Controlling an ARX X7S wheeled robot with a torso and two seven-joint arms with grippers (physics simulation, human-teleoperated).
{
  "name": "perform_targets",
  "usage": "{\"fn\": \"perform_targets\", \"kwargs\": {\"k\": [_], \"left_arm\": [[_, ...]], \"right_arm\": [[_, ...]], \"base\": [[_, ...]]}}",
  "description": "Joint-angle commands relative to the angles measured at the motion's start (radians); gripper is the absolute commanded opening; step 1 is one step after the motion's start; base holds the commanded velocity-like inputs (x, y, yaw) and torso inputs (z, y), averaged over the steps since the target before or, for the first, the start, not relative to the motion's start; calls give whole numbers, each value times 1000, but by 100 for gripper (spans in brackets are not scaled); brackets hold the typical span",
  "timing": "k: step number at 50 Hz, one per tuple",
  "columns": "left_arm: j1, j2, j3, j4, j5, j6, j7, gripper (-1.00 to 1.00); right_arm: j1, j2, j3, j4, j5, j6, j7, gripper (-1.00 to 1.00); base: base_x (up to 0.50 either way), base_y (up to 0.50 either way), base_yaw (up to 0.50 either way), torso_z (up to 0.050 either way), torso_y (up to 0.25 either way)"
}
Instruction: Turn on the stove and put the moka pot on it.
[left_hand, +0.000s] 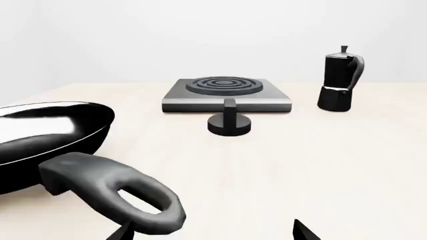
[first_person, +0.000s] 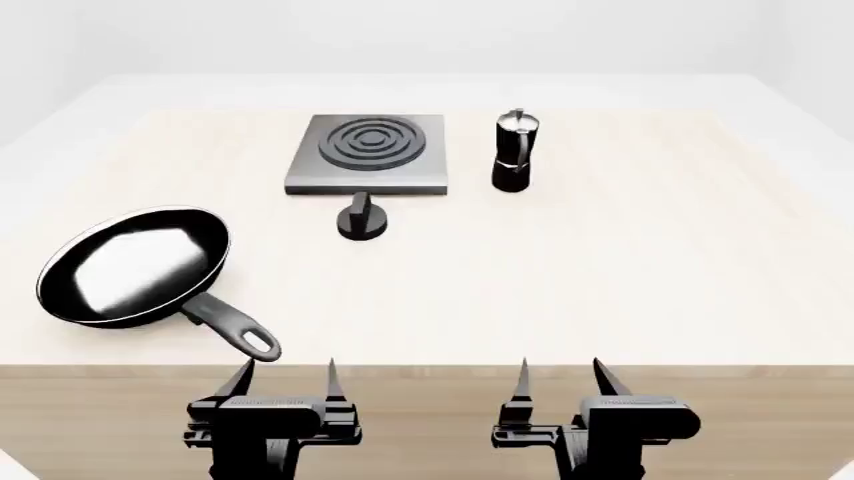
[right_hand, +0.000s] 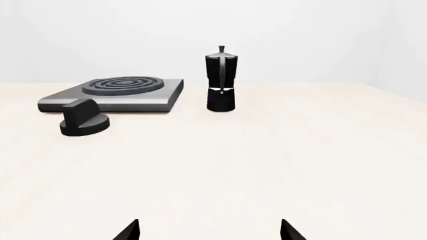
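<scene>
Standing on the desk (first_person: 641, 270), largest first: stove (first_person: 367, 152), rigid and presumably heavy; moka pot (first_person: 514, 150) upright just beside its right edge, likely hard and slick, best gripped across the faceted body; knob (first_person: 362, 218) in front. Both left gripper (first_person: 283, 375) and right gripper (first_person: 561, 375) hang empty, jaws wide. Only the left wrist and head views show the frying pan (left_hand: 47, 135)

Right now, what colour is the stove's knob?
Black; the knob shows best in the right wrist view.

A pale, light-wood bench (first_person: 641, 280) spreads wide under soft, even light. Plain white walls (first_person: 400, 35) rise behind its far edge, without windows or other furniture.
</scene>
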Motion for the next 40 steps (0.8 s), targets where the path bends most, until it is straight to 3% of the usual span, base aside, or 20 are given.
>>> {"fn": "perform_targets", "kwargs": {"k": [1, 15, 23, 29, 40], "left_arm": [[-1, -36, 44, -4, -36, 5, -43, 100], [2, -65, 76, 19, -54, -6, -76, 100], [10, -123, 67, 335, -10, -139, -111, 100], [-34, -182, 30, 652, 13, -354, -112, 100], [-97, -240, -39, 937, 10, -535, -107, 100]], "right_arm": [[0, 25, -32, 4, 25, -5, 32, 100], [-1, 60, -60, -29, 80, 7, 54, 100], [20, 93, -62, -332, 81, 140, 87, 100], [107, 128, -42, -591, 99, 343, 112, 100], [216, 165, -22, -844, 140, 576, 135, 100]], "base": [[0, 0, 0, 0, 0], [0, 0, 0, 0, 0], [0, 0, 0, 0, 0], [0, 0, 0, 0, 0], [0, 0, 0, 0, 0]]}}
